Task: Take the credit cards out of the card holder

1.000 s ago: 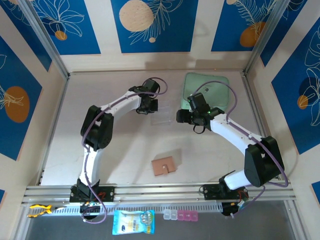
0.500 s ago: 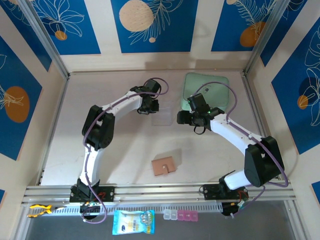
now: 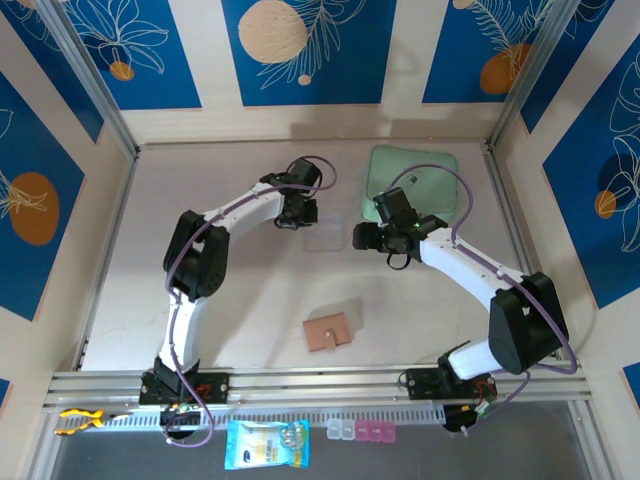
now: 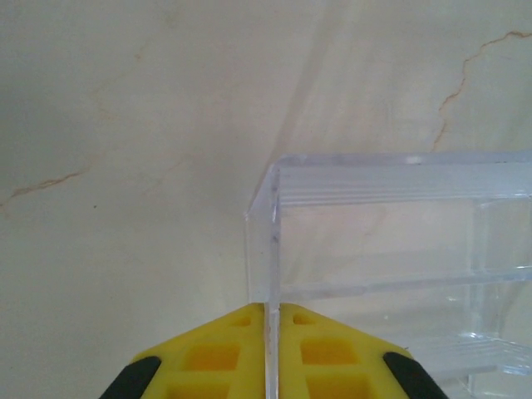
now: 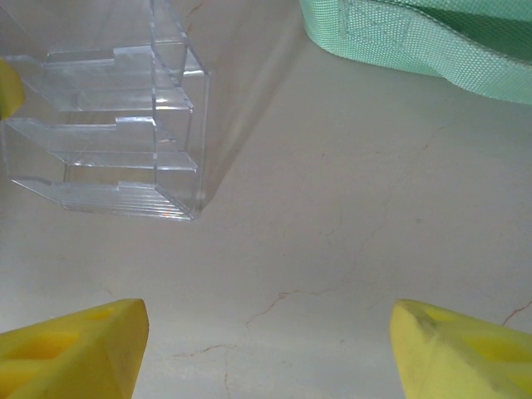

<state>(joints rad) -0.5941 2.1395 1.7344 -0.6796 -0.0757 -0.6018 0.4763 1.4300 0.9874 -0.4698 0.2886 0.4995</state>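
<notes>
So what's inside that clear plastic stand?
Nothing I can see: the clear stand has bare stepped shelves, with the table showing through. The left claw pinches one side wall and hides a bit of it.

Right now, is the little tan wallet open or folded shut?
Folded shut, it seems: the card holder lies flat on the table, showing only its tan outside and snap dot. No inner panels or cards are visible.
</notes>
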